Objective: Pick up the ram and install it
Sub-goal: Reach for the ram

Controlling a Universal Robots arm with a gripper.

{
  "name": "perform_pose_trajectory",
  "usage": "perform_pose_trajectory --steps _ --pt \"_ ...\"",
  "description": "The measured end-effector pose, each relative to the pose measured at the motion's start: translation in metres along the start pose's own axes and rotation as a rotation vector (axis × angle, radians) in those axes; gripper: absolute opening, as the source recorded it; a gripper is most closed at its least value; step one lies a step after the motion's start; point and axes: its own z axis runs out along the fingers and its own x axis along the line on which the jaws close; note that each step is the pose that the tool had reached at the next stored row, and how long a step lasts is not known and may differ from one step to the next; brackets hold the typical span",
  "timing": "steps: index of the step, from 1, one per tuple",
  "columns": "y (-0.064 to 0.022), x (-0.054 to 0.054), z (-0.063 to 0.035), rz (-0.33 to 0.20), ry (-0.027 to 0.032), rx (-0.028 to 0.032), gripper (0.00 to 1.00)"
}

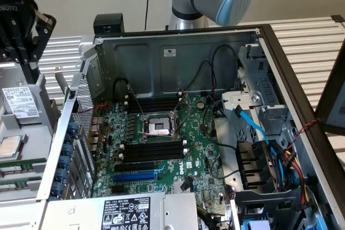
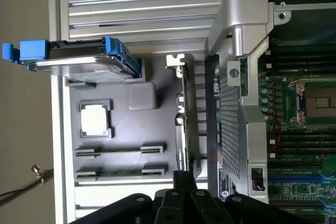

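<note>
The jaws (image 2: 184, 178) are pressed together with nothing between them, poised over the grey tray (image 2: 157, 93) that sits on the slatted surface (image 2: 157, 3) beside the open computer case (image 1: 178, 52). In the exterior view they stand high at that view's left edge. The ram (image 1: 24, 164) lies at about six o'clock from them, standing on its long edge in the tray and well apart from the jaws. Its long axis runs roughly from nine to three o'clock, tipped a little toward two. By my reading, that crosswise lie under the single arm is what a grasp depends on. A second stick (image 1: 13, 186) lies parallel to the ram, just beside it at six o'clock. A square processor chip (image 1: 11, 146) sits at twelve o'clock of the ram, and past that is a hard drive (image 1: 21, 103), nearest the jaws. Farther off, at about three o'clock from the ram, the green board (image 1: 205, 160) lies in the case. Its black memory slots (image 1: 152, 151) run nearly the same way as the ram and look empty.
</note>
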Motion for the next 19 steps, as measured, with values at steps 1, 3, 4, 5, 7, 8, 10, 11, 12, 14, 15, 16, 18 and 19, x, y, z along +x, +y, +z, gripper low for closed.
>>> perform_pose_trajectory --steps 1,3,4,5,7,8,10,11,12,14,15,16,18,19 --pt "-0.0004 0.004 0.0014 0.000 0.0028 0.0002 0.10" --pt "-0.0013 0.013 0.0048 0.000 0.0070 0.0005 0.10" --pt "-0.0017 0.018 0.0066 0.000 0.0085 0.0007 0.10" --pt "-0.0021 0.022 0.0085 0.000 0.0094 0.0007 0.10" --pt "-0.0030 0.031 0.0125 0.000 0.0103 0.0008 0.10" --pt "-0.0035 0.036 0.0146 0.000 0.0106 0.0008 0.10" --pt "-0.0045 0.045 0.0186 0.000 0.0111 0.0008 0.10" --pt "-0.0050 0.049 0.0206 0.000 0.0115 0.0009 0.10" --pt "-0.0054 0.053 0.0226 0.000 0.0116 0.0008 0.10" --pt "-0.0063 0.061 0.0266 0.000 0.0119 0.0009 0.10" --pt "-0.0068 0.063 0.0284 -0.001 0.0122 0.0010 0.10" --pt "-0.0070 0.064 0.0305 -0.002 0.0120 0.0008 0.10" --pt "-0.0075 0.065 0.0339 -0.005 0.0122 0.0011 0.10" --pt "-0.0076 0.065 0.0356 -0.006 0.0124 0.0012 0.10"
